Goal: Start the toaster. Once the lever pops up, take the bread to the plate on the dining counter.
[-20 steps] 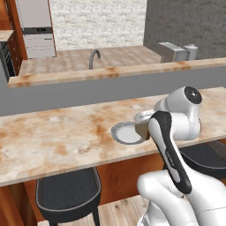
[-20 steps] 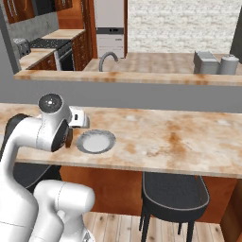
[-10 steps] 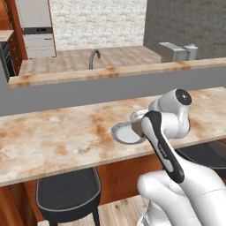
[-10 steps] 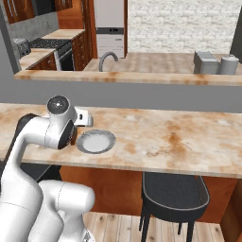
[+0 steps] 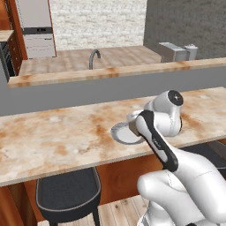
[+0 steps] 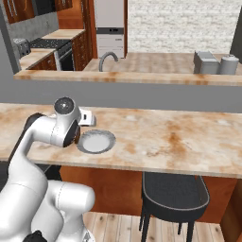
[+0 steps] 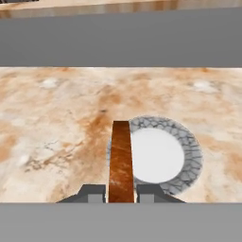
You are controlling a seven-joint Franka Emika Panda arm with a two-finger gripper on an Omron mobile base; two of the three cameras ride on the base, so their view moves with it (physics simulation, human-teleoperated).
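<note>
My gripper is shut on the bread, a tan-brown slice held edge-on and upright between the two fingertips. The slice hangs just above the left rim of the plate, which lies round and pale on the dining counter. From the base, the plate lies near the counter's front edge, with my wrist beside it and partly covering it. The toaster stands far back on the kitchen counter.
A raised ledge on a grey wall runs behind the dining counter. Dark stools stand below its front edge. A faucet and a pale canister are on the back counter.
The wrist has shifted a little sideways toward the plate, bringing the bread with it. The grip on the slice is unchanged.
</note>
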